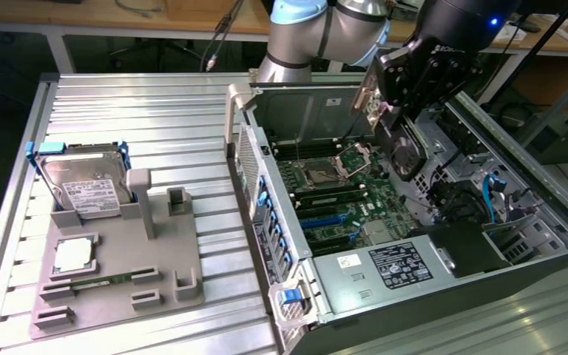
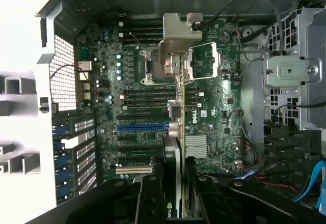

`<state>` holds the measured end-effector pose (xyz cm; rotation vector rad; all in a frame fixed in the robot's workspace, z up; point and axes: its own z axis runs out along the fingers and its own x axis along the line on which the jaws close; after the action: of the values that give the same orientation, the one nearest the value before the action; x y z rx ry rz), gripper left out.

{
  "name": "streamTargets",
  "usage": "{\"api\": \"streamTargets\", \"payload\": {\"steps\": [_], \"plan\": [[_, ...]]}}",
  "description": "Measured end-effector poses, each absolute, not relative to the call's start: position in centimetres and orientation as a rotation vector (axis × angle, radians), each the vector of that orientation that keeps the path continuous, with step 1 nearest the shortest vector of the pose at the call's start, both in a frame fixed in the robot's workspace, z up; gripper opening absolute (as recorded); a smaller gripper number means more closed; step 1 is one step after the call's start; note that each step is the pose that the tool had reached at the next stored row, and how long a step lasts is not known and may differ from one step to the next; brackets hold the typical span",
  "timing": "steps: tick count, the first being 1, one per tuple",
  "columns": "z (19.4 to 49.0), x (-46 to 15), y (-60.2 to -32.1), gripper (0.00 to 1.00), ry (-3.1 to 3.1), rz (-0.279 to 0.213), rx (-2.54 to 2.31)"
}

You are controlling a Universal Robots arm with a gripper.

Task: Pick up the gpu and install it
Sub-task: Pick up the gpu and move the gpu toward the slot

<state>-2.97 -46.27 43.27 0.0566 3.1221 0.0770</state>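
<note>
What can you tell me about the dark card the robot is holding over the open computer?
The gpu is a thin, flat, dark expansion card with a rounded cover on one face, seemingly a fan housing, and a long silver metal bracket at one end. The gripper clamps it on both faces, held on edge over the motherboard inside the open computer case. The wrist view shows it edge-on, with a small green logo. It does not look seated in a slot.

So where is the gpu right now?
Toward the exterior view's upper right, the gpu is held by the gripper above the motherboard of the open computer case.
</note>
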Motion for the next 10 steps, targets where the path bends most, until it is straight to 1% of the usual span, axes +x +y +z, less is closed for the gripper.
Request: {"api": "streamTargets", "payload": {"steps": [10], "plan": [[43.27,-1.98,-46.27,0.27,3.122,0.077,0.057]]}}
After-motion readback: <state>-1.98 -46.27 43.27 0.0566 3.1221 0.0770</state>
